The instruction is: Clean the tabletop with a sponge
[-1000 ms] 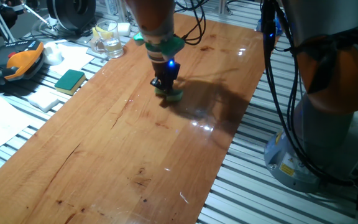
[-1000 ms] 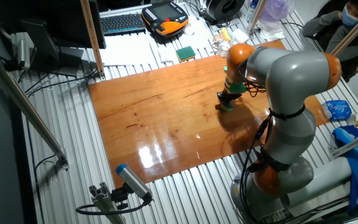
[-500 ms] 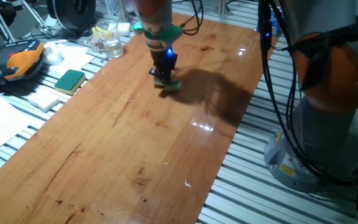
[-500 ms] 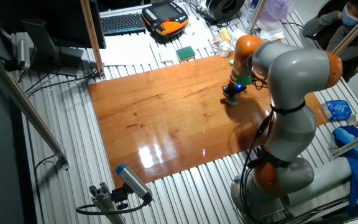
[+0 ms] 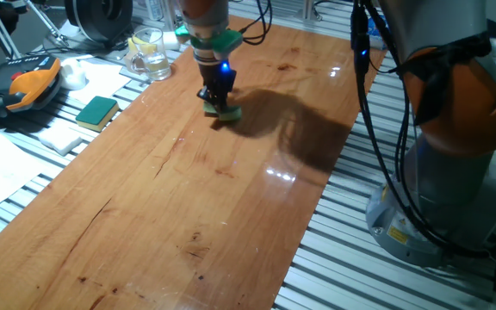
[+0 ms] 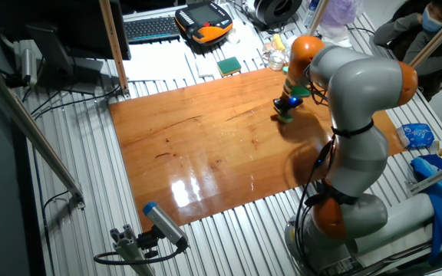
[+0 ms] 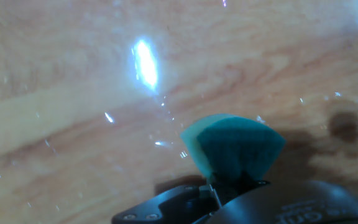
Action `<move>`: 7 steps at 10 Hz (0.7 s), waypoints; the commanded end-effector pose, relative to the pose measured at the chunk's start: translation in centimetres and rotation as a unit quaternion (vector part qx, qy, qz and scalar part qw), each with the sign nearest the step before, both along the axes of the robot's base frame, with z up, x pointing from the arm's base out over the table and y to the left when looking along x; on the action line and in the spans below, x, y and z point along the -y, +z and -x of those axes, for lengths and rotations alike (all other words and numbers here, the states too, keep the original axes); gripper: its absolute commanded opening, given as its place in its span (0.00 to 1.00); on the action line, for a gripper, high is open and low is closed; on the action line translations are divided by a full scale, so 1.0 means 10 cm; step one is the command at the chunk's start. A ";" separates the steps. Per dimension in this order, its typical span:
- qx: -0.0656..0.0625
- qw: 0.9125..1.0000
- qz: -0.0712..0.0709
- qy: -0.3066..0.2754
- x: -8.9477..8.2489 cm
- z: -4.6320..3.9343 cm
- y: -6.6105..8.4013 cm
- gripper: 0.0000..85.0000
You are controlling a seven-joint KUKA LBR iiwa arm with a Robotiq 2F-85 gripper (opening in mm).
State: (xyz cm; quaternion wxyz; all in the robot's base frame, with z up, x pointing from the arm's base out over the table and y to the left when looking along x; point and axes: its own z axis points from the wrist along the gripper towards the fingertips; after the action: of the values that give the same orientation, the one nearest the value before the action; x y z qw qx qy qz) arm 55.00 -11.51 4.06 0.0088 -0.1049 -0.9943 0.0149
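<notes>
A teal sponge (image 7: 235, 148) juts out just ahead of the claw's dark body, against the glossy tabletop (image 7: 73, 112) with bright glare spots.

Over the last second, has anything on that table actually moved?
The pincer, shut on the teal sponge, has slid it along the tabletop toward the end with the glass cup. The grip is unchanged. The other green sponge, the cup and the orange controller stayed put.
</notes>
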 end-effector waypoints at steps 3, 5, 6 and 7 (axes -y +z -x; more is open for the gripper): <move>0.003 1.000 0.000 -0.021 -0.18 -0.103 -0.02 0.20; 0.002 0.999 -0.003 -0.044 -0.35 -0.142 -0.02 0.20; 0.004 0.999 -0.003 -0.052 -0.44 -0.138 -0.03 0.20; 0.004 0.998 -0.001 -0.060 -0.53 -0.125 -0.04 0.20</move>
State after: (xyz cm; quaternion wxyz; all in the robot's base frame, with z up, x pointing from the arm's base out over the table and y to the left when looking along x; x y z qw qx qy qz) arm 56.24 -6.09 3.65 0.0049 -0.1671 -0.9858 0.0141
